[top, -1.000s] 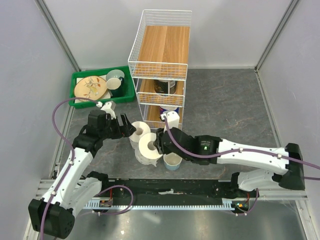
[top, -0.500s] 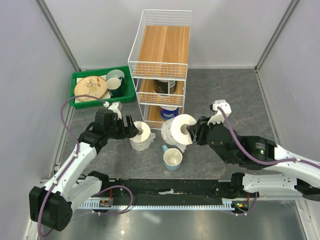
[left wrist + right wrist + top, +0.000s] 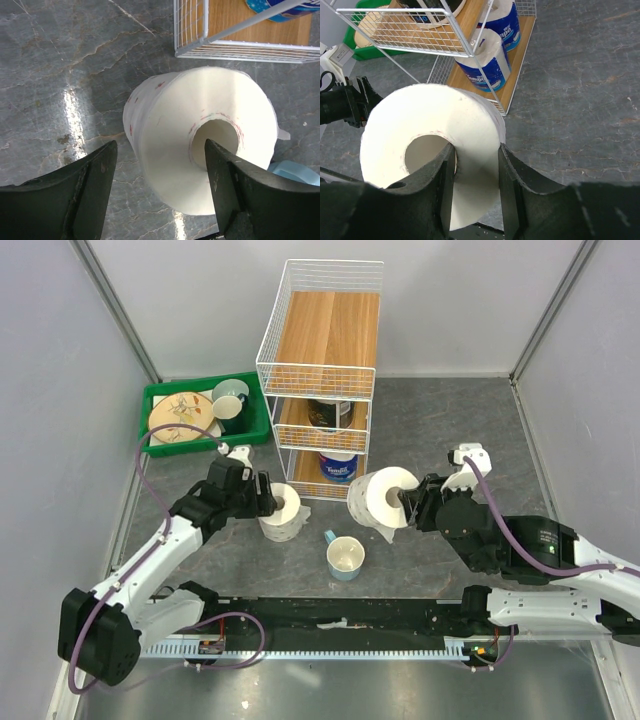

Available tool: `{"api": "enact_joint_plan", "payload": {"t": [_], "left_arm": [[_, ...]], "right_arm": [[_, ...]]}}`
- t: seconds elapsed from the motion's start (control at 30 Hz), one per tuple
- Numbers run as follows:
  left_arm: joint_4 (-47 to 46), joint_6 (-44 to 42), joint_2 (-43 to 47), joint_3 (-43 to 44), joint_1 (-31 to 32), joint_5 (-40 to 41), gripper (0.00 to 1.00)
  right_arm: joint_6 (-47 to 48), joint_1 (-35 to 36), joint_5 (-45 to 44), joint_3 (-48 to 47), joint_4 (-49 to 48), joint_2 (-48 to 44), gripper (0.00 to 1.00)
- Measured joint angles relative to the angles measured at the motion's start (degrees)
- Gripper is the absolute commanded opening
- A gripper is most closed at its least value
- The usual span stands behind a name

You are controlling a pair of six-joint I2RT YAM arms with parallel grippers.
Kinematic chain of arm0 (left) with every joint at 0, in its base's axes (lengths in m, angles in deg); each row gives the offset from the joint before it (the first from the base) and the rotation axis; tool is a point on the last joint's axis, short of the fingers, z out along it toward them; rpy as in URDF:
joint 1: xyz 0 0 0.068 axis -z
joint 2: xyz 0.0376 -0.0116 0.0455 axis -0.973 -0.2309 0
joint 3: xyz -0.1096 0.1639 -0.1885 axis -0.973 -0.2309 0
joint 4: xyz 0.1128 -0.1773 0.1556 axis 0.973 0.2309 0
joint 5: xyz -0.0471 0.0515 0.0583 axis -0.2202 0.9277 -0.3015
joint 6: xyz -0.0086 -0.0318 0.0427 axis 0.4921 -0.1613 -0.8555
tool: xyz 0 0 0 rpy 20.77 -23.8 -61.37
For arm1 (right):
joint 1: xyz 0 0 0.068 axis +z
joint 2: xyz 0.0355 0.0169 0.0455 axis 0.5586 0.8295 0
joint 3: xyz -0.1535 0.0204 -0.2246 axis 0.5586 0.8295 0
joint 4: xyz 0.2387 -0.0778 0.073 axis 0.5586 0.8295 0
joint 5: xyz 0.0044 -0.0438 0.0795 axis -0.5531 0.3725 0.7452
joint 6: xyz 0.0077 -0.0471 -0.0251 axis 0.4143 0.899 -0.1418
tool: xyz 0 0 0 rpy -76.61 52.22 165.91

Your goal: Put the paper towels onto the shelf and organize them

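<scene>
The white wire shelf (image 3: 322, 360) stands at the back. Its bottom board holds two blue-wrapped rolls (image 3: 338, 466), also in the right wrist view (image 3: 487, 62); a dark-wrapped roll (image 3: 328, 412) sits on the middle tier. My right gripper (image 3: 405, 502) is shut on a faintly patterned white roll (image 3: 380, 498) and holds it off the table in front of the shelf's right corner. One finger is in its core and one outside (image 3: 475, 175). My left gripper (image 3: 262, 502) is open over a faintly patterned roll (image 3: 284, 512) standing on the table, with its fingers (image 3: 95, 170) on either side of the wall of that same roll (image 3: 200, 145).
A pale blue cup (image 3: 345, 558) stands on the table between the arms, close to the standing roll. A green tray (image 3: 165, 395) of dishes sits at the back left beside the shelf. Grey walls close in both sides.
My right gripper has lifted its roll from beside the cup and carried it right and back, toward the shelf. My left gripper has moved in closer over the standing roll.
</scene>
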Motion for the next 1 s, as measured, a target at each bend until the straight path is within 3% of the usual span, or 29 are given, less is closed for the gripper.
{"api": "enact_joint_plan", "payload": {"t": [0.03,0.23,0.43,0.73,1.0], "left_arm": [[0.00,0.04,-0.13,0.07,0.11,0.50,0.61],[0.15,0.17,-1.81,1.03,0.76,2.58,0.42],[0.57,0.13,-2.80,1.95,1.14,3.02,0.34],[11.89,-0.02,2.64,8.07,1.22,4.04,0.33],[24.85,-0.17,13.81,26.64,1.25,7.61,0.33]], "right_arm": [[-0.04,0.00,-0.04,0.00,0.09,0.00,0.43],[-0.20,0.00,-0.15,0.02,0.72,0.00,0.43],[-1.97,0.00,-2.05,0.02,2.29,-0.85,0.41],[-5.97,0.00,-7.72,-3.04,9.40,-0.48,0.40],[-9.90,0.00,-14.47,-8.98,15.21,5.14,0.38]]}}
